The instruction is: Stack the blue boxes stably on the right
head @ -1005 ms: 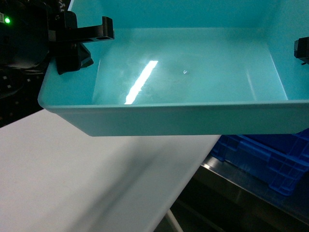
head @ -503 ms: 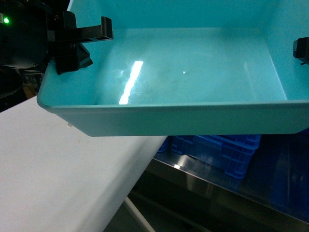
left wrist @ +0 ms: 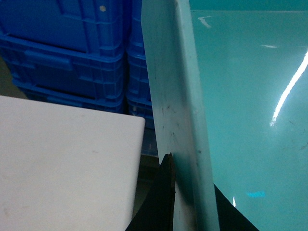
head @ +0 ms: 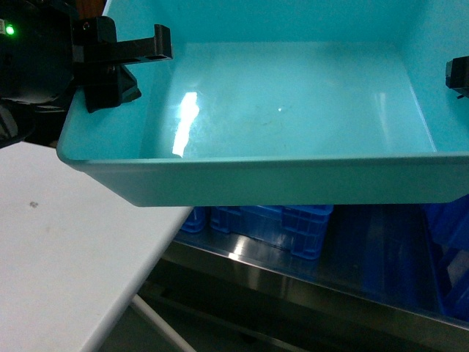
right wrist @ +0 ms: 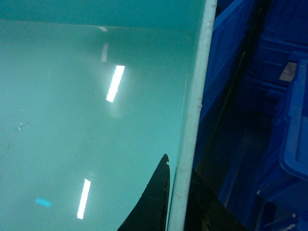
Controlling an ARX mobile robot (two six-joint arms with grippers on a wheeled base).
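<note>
Nearest to the head camera, at 8 o'clock, lies the corner of a white table [head: 66, 249]. Beside it, at 5 o'clock, a steel shelf [head: 293, 282] runs below.

Above both hangs the blue box [head: 293, 110], a turquoise tub that fills the upper half of the view and rests on nothing. It is carried in the air, with its open side up and nothing inside.

The left gripper [head: 121, 62] pinches the left wall at 10 o'clock, and the left wrist view shows one dark finger on each side of the rim. The right gripper [head: 458, 77] pinches the right wall at 3 o'clock in the same way.

Farther away, at 6 o'clock under the tub, stand dark blue crates [head: 271, 224], and more of them at 4 o'clock.

I judge that the step in hand is the transport of the tub toward the right. The next move calls for both arms to travel together and level. A target stack is not visible, so I cannot tell where the tub must go down.
</note>
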